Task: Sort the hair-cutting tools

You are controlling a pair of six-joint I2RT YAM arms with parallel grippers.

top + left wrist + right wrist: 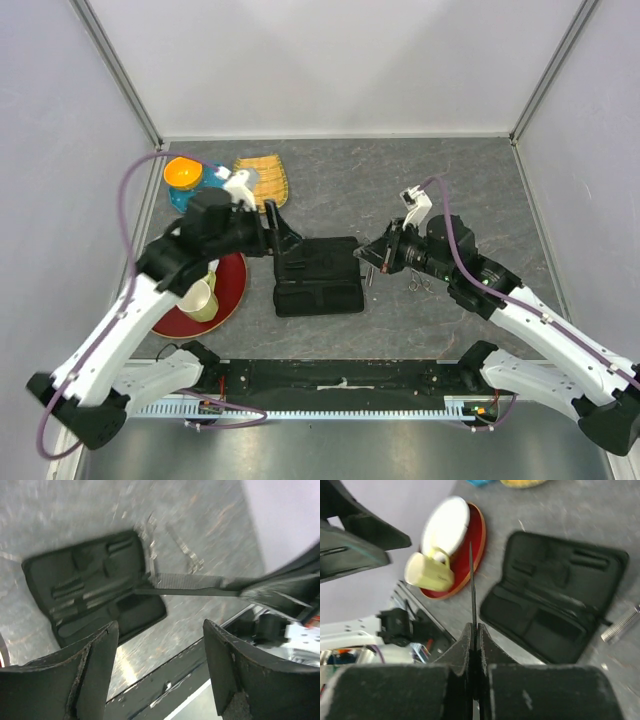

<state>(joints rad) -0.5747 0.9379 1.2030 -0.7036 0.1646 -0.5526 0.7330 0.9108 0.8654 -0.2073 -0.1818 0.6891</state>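
1. Right gripper point(475, 630) jaws were pinched fully shut on one end of the comb point(471, 580), held edge-on in the air off the 3 o'clock edge of the case point(320, 277)
2. Left gripper point(160, 625) jaws were wide apart and gripped nothing; it hovered at the case's 10 o'clock, with the comb crossing ahead of it
3. Case lay open and flat; scissors point(420, 283) were on the table point(450, 190) at its 3 o'clock; second pair not clear
4. Risk: end-only pinch on a thin, slick comb, so the free tip catching a case wall or strap would likely twist it out
5. Risk: left gripper was near the comb, so either arm swinging could knock it loose
6. Plate point(232, 280) and cup point(200, 298) at the case's 9 o'clock could be clipped by the left arm
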